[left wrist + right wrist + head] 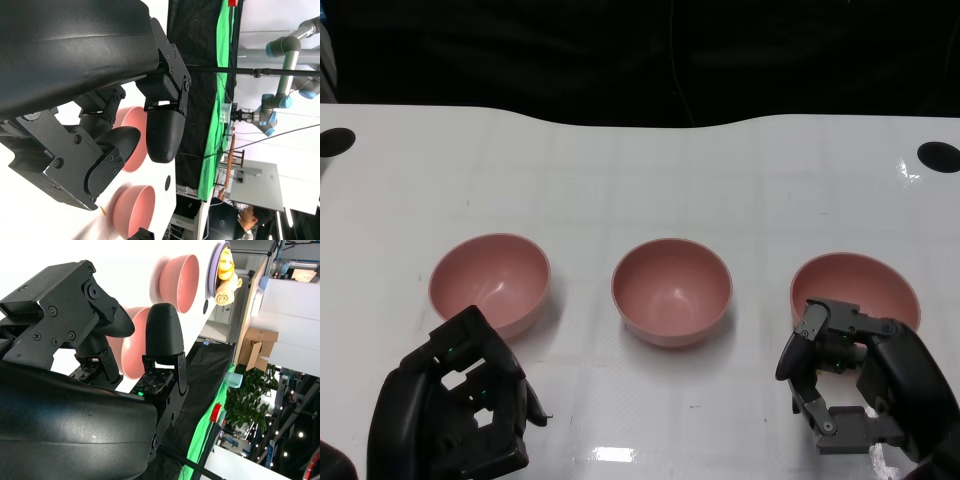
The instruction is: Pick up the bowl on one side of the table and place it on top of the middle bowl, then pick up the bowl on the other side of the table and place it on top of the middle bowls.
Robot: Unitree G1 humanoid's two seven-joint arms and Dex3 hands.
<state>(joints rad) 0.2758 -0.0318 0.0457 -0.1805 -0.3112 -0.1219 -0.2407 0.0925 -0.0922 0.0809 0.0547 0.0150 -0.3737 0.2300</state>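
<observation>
Three pink bowls stand in a row on the white table [640, 170]: the left bowl [488, 280], the middle bowl [672, 290] and the right bowl [855, 285]. All sit upright, apart and empty. My left hand [455, 410] hovers just in front of the left bowl, fingers apart, holding nothing. My right hand [855, 385] is at the near rim of the right bowl, its fingertips [815, 320] short of that rim, with nothing gripped. The left wrist view shows my empty fingers [162, 132] before two pink bowls [134, 210]. In the right wrist view my fingers [162, 335] are apart before a pink bowl [127, 347].
Black round holes mark the table's far corners [335, 140] [938, 155]. A dark backdrop lies beyond the far edge. The right wrist view shows a purple plate with yellow things [222, 267] past the table. A person [247, 217] sits far off in the left wrist view.
</observation>
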